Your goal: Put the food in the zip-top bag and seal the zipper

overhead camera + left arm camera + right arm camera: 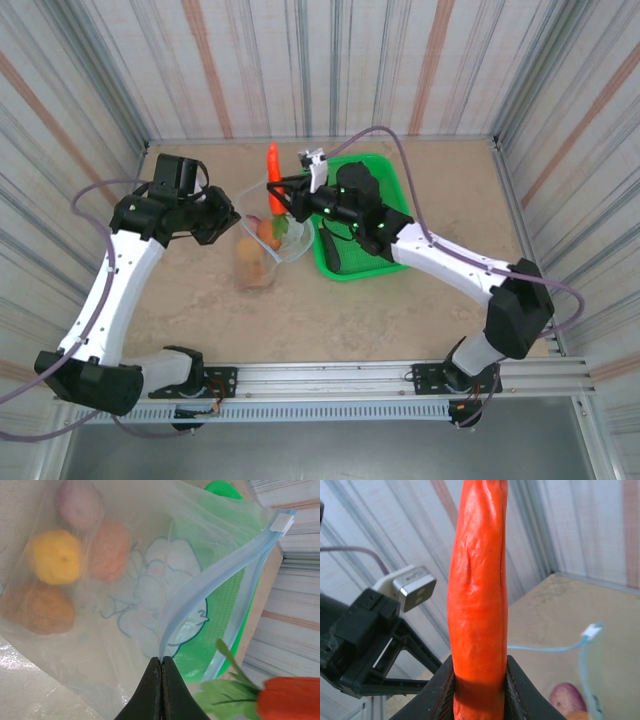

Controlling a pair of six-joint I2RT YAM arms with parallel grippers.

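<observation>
Right wrist view shows our right gripper [479, 690] grasping the carrot [477, 590] upright mid-frame, our left gripper [161, 680] pinching the zip-top bag [150, 595] rim low in the left wrist view, so we judge the next move lowers the carrot into the mouth.

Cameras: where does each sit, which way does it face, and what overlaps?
Top external: above and behind the arm bases, looking down on the table; both arms show, left gripper at the bag, right gripper holding the carrot beside the green basket.
Left wrist: looks along its shut fingers, which pinch the bag's zipper edge; food inside, carrot leaves lower right.
Right wrist: looks along its fingers, clamped on the upright carrot, toward the wall.
Shared: carrot and bag appear in all three.
</observation>
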